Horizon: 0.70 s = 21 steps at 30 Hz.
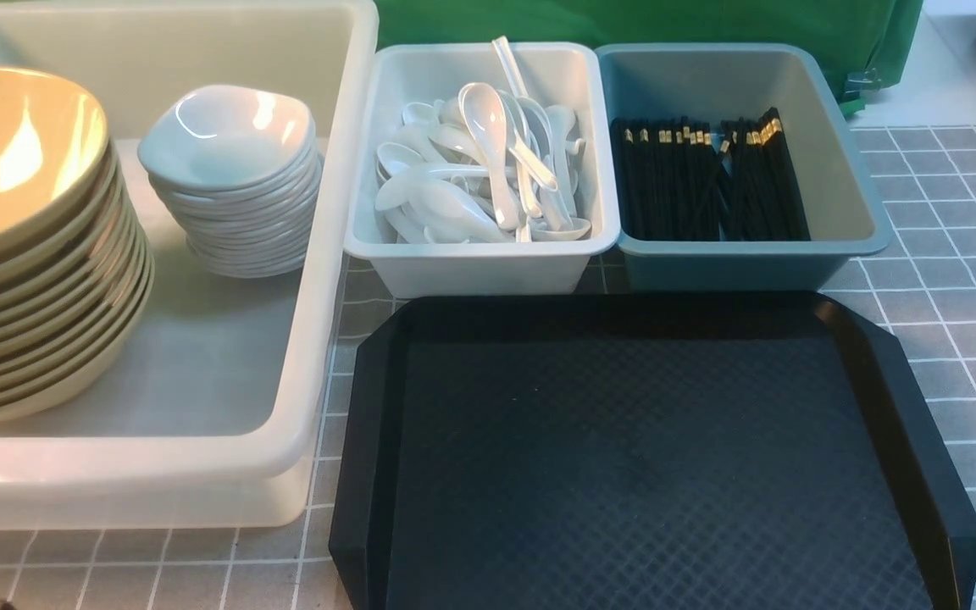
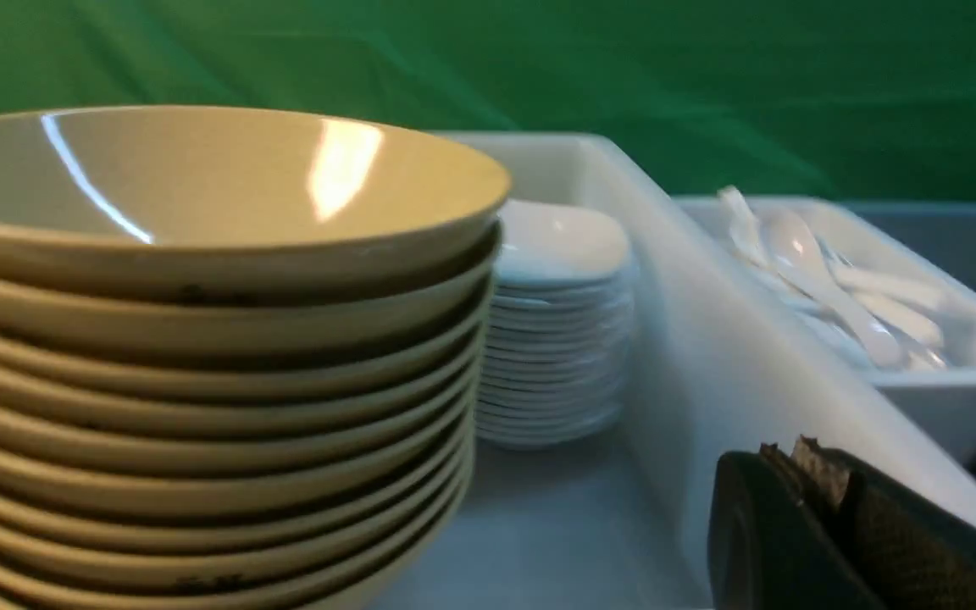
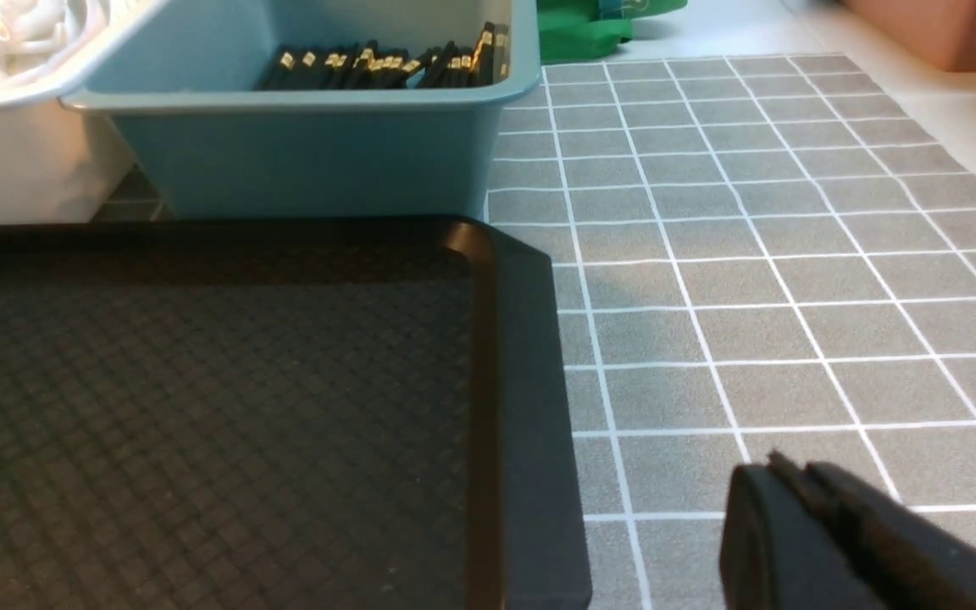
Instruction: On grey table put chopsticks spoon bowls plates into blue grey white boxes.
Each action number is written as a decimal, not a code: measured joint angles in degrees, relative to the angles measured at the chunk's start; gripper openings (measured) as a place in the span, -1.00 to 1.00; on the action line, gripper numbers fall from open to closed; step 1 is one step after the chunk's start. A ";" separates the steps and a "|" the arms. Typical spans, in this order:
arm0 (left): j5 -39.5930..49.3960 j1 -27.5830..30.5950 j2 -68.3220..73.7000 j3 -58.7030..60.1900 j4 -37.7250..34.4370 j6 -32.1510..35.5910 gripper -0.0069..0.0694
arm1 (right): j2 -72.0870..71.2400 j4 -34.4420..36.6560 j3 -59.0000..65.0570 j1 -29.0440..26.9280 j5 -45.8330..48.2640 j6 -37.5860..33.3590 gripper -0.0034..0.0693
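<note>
**Chopsticks, spoons, bowls and plates all lie in their boxes**

Chopsticks point(image 1: 708, 182) — black with gold ends — lie side by side in the blue box point(image 1: 861, 229) near the far edge of the grey table point(image 1: 962, 339). Just beside it on the left, touching rim to rim, the grey box point(image 1: 386, 229) holds a loose heap of white spoons point(image 1: 488, 169). The large white box point(image 1: 318, 356) takes up the table's left side and carries 2 stacks: yellow-green bowls point(image 1: 22, 254) on the left and small white plates point(image 1: 234, 182) to their right, the stacks apart from each other.

A black tray point(image 1: 623, 457) sits at the near edge, in front of the 2 smaller boxes, with nothing on it.

The left gripper point(image 2: 801, 474) hangs over the white box's front corner beside the bowls — its fingers pressed together, holding nothing. The right gripper point(image 3: 793, 483) hovers above the bare table just right of the tray, its fingers likewise together and empty.
</note>
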 joint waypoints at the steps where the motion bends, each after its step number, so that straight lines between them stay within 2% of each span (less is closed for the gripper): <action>1: -1.59 1.72 -0.61 2.00 -2.02 0.75 -0.85 | 0.00 0.00 0.00 0.00 0.00 0.00 -0.73; 3: -2.71 4.05 -1.57 4.71 -3.78 1.49 -0.85 | 0.00 -0.05 0.00 0.00 0.00 0.00 -0.72; 6: -1.12 5.50 -1.97 6.12 -2.80 1.68 -0.85 | 0.00 -0.05 0.00 0.00 0.00 0.00 -0.71; 13: 9.41 5.55 -1.98 6.17 -1.07 1.90 -0.85 | 0.00 -0.10 0.00 0.00 0.00 0.00 -0.69; 21: 9.60 5.55 -1.98 6.17 -1.07 4.27 -0.85 | 0.00 -0.10 0.00 0.00 0.00 0.00 -0.67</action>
